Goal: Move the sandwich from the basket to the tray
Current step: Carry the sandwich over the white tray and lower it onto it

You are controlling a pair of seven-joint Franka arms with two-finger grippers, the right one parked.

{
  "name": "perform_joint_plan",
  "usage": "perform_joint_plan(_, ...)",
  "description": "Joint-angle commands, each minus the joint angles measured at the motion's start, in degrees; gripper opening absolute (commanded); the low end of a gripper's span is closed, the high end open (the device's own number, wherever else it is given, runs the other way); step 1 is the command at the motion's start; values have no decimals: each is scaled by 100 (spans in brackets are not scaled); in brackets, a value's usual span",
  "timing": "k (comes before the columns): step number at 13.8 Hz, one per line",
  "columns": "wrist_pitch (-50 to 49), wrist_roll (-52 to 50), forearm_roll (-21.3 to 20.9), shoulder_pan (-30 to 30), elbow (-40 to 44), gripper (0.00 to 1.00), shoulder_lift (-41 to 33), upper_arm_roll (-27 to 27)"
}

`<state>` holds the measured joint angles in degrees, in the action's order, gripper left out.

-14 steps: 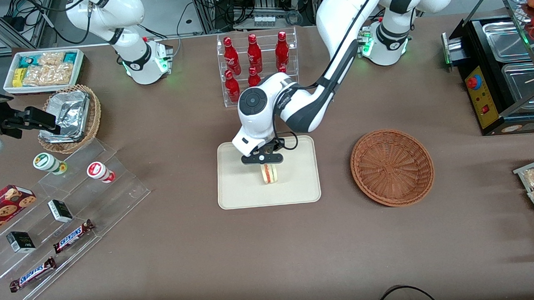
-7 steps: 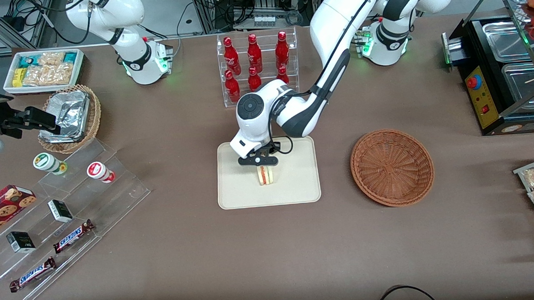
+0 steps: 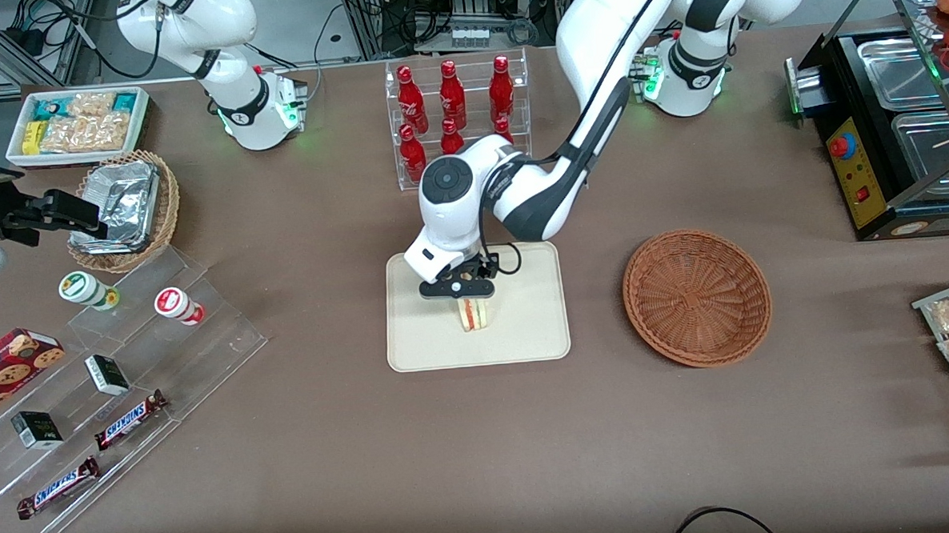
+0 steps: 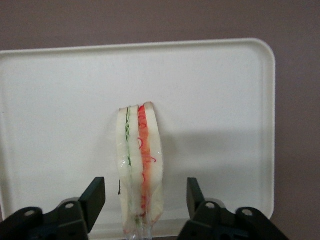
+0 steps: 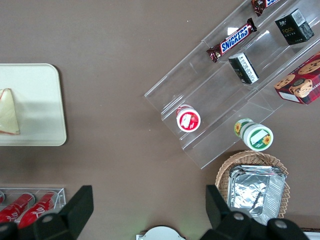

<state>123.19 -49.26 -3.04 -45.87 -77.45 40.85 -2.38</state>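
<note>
Your end effector [image 4: 145, 197] hovers spread wide, its fingers [image 4: 95, 196] flanking but clear of the one sandwich [image 4: 139, 165]. It stands on edge on the one tray [image 4: 60, 100]; one basket [image 3: 697, 297] sits apart.

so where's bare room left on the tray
Bare strips lie along the tray rims either side of the sandwich, which stands at its middle. The open gripper crowds the space just above it.

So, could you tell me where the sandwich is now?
The sandwich stands on edge on the tray, between the open end effector fingers, the basket sitting empty beside the tray.
</note>
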Motion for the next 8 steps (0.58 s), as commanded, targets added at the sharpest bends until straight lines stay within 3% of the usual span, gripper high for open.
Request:
perform_joint_plan(1,-460,-189,5,165,-130,100,-673,36)
perform_joint_plan(8,-2174,-163,49,1095,-174,100,-2070,36)
